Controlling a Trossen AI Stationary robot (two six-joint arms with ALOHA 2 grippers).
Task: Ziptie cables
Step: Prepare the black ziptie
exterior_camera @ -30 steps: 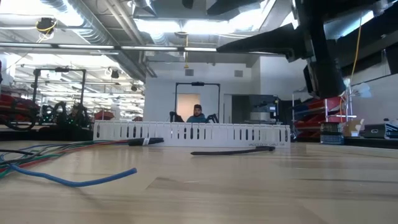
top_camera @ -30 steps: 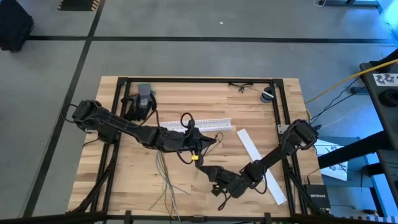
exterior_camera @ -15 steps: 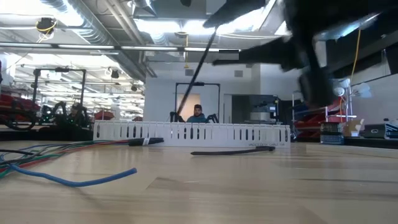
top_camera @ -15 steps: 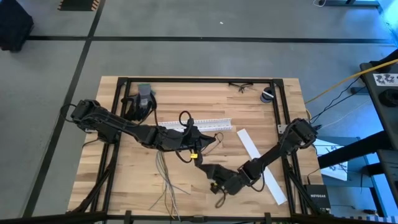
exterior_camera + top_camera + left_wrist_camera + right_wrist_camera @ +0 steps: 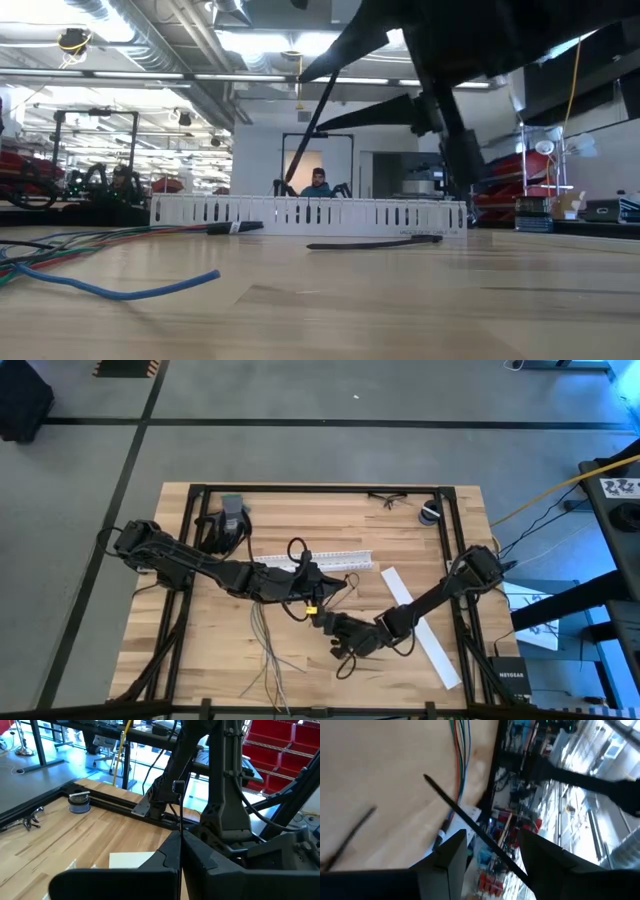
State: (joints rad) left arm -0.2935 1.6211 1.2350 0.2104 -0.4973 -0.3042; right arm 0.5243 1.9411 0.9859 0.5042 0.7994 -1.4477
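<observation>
Holding a ziptie (image 5: 470, 832) aloft over the middle of the surface (image 5: 400, 520), the left gripper could let the stiff strip twist or slide, since its shut fingers seem to pinch only one part while the rest pokes between and past the right gripper's half-spread, empty fingers. The left gripper (image 5: 325, 585), fingers pressed together, sits just left and far of the right one; what it grips is the ziptie, a thin dark strand that crosses its wrist view. With both arms so close, a bump is my chief worry. The cables (image 5: 265, 645) trail on the surface toward the near-left, below and apart from both grippers.
</observation>
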